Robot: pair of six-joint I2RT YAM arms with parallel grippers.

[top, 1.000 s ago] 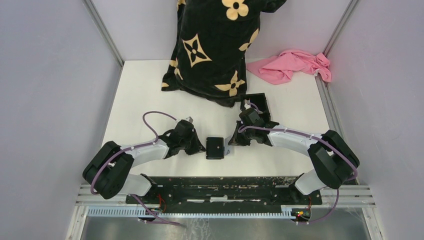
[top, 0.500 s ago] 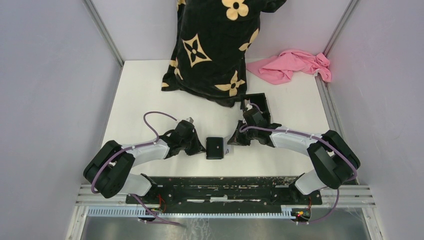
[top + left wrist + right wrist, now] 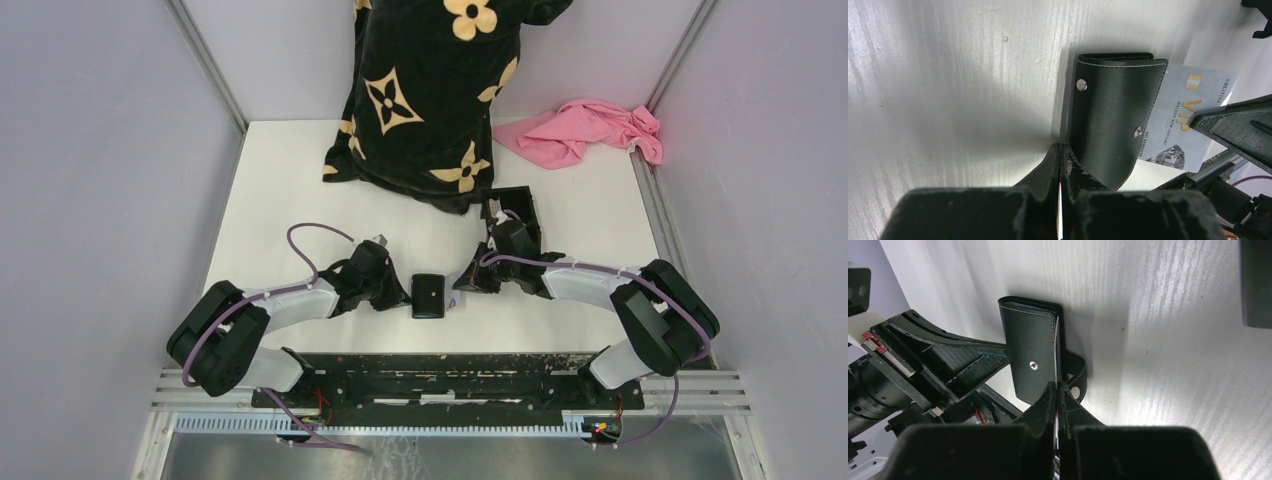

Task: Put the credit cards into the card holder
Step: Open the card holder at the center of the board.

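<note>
Small black folding card holder (image 3: 430, 296) is lying on the white table (image 3: 280, 200), between both grippers.
We are seeing its long axis running near to far. A whitish-grey plastic credit card (image 3: 1180, 125), reading "VIP" and "MALSON NEW CENTURY", is sticking out of its right side. The right gripper (image 3: 458, 290) is pinching that card's edge between near-touching jaws. The left gripper (image 3: 405, 298) is pressing its jaws together at the holder's left edge, and we cannot tell whether it grips. Compared with a second ago, the right gripper has barely moved and about as much card is showing.
</note>
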